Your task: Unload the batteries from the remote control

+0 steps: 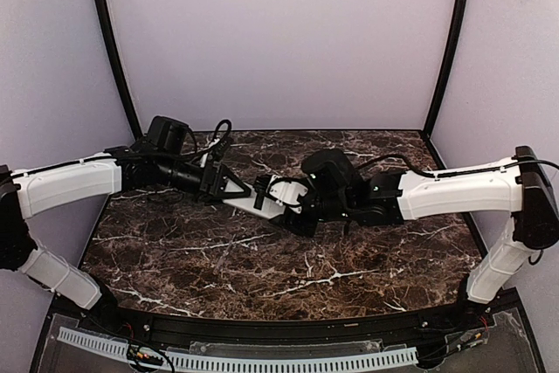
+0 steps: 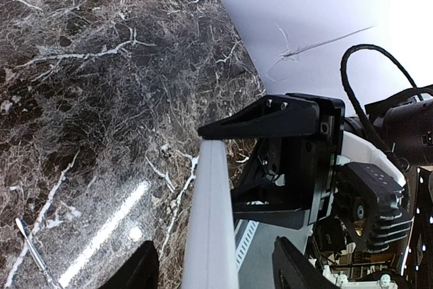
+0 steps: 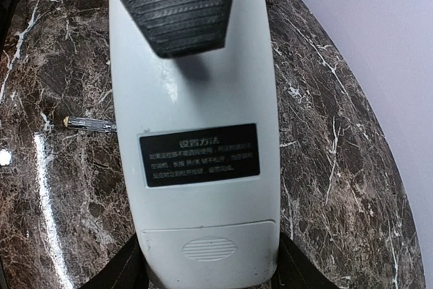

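Nearest to the right wrist camera is the battery cover (image 3: 210,248), a small lid with a ribbed oval, which sits closed at one end of the remote control (image 3: 196,99). The batteries are therefore hidden, and I judge that they are inside, under this lid. The remote control hangs in the air above the desk (image 1: 218,259), with its back and the black label (image 3: 199,155) turned to that camera, probably so that the lid can be reached. The right pincer (image 3: 211,270) pinches the remote control by its two long edges at the lid end and carries it. The left pincer (image 2: 216,272) is at the opposite end. Its jaws are spread around the remote control, with a gap on at least one side, and one ribbed pad (image 3: 172,11) hovers close over the back. I think it is there to steady that end while the lid is slid off. A thin metal tool (image 3: 91,124) lies on the desk, below and beside the remote control.
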Robot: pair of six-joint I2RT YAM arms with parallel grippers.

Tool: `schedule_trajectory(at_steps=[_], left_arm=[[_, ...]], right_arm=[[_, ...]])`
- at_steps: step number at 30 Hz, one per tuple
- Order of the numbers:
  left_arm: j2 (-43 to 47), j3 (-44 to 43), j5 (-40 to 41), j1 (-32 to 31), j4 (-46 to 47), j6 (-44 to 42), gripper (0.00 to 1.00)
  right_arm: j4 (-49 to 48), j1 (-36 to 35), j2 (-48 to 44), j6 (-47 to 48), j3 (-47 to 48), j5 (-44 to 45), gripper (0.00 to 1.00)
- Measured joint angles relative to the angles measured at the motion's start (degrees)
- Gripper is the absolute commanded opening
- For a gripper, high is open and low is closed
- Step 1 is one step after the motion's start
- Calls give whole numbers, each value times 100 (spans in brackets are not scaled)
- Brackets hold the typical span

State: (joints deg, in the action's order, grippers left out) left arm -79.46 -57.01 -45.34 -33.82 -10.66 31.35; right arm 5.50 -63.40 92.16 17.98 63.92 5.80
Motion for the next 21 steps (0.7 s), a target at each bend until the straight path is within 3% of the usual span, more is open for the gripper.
schedule_trajectory(at_steps=[7,21], left_arm=[[-164,9,-92,-22,127,83,50],[-229,20,-170,-57,291,210,7]], right_arm=[[-42,0,94,0,55,138,12],[-205,0,98,-11,90,179,13]])
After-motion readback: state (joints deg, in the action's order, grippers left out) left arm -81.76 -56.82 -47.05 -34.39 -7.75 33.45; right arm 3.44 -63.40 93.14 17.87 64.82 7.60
